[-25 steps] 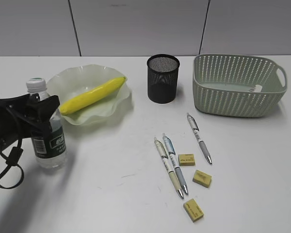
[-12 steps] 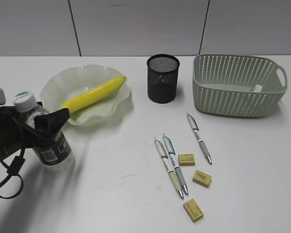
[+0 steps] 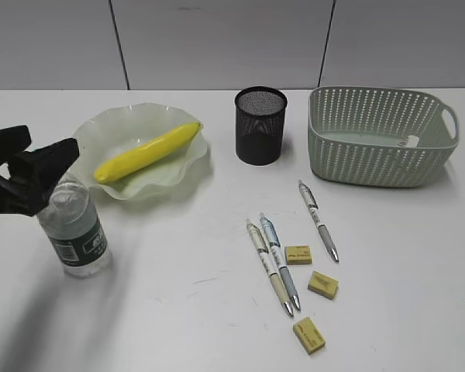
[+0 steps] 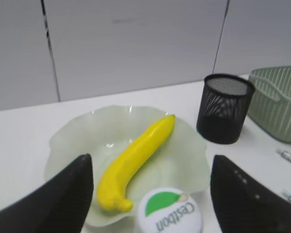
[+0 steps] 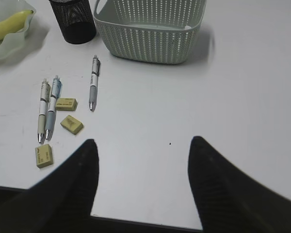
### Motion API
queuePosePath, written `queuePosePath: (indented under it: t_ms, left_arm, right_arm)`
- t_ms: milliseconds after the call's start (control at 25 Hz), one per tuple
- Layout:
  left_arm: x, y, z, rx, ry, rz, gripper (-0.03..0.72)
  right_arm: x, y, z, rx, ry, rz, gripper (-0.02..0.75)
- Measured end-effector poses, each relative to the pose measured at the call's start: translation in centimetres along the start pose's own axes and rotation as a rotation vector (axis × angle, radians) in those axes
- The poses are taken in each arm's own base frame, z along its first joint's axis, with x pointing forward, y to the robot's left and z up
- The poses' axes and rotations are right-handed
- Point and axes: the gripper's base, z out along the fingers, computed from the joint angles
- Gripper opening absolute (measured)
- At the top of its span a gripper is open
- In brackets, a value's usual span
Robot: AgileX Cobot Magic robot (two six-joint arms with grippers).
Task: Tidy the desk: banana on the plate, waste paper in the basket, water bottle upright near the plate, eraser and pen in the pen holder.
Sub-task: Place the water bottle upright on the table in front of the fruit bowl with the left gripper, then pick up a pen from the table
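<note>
left gripper (image 3: 32, 159) open over the upright water bottle (image 3: 72, 229); pens (image 3: 277, 263) look thin, slippery: pinch mid-barrel. right gripper (image 5: 143, 155) open.

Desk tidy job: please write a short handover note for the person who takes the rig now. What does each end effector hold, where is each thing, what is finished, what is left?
Left end effector: open, empty, above the water bottle.
Right end effector: open, empty, over bare desk.
Done: banana lies on the plate; the bottle stands upright beside the plate; a white scrap, likely the waste paper, lies in the basket.
Left: three pens and three erasers lie on the desk in front of the pen holder; all go into it.
</note>
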Motion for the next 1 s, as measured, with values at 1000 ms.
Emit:
queuePosePath:
  t_ms: [1000]
  left_arm:
    - [-6.5,-2.3,-23.7,-0.251,0.282,-0.033,0.464]
  right_arm:
    - [-1.9,0.5,1.0,-0.046,0.035,-0.097,0.456]
